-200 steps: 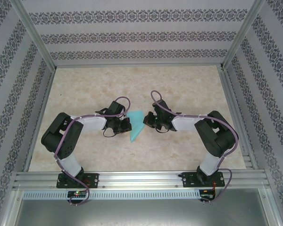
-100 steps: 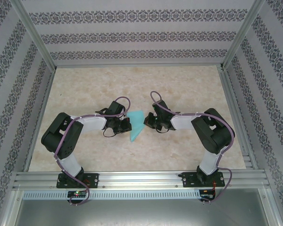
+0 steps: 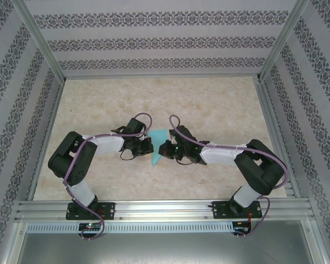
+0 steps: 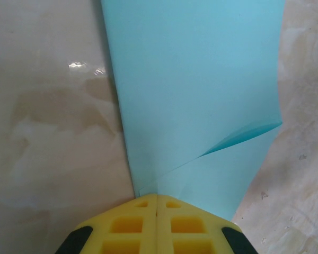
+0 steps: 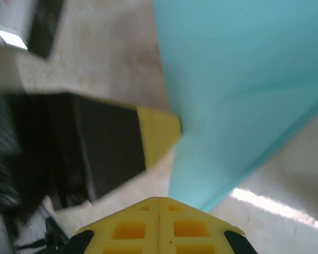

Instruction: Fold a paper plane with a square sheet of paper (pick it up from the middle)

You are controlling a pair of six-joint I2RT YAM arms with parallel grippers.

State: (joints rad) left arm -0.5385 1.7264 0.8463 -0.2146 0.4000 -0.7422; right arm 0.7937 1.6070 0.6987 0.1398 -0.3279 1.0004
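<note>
While both arms reach inward over the marbled table [image 3: 220,104], the paper plane [image 4: 196,79] lies flat near the table's middle, between the two grippers. From above it reads as a narrow turquoise wedge, its point toward the arm bases and its wider end away from them.

The left gripper [image 4: 157,200] has its yellow fingers pressed together. Their tips meet the plane's near edge, just where a folded flap [image 4: 238,135] lifts a little and shows a darker underside. Whether any paper is caught between the pads cannot be told. Beyond those tips the plane stretches away across the table, with pale marble on either side.

The right gripper [image 5: 159,203] also has its jaws closed against each other. Its wrist view is blurred. There the turquoise paper takes the upper right, and its lower corner runs down to the closed tips; whether they touch it cannot be told. Left of the paper in that view, one yellow fingertip [image 5: 159,135] of the left gripper sits at the plane's edge. From above, the right gripper lies over the plane's right side.
</note>
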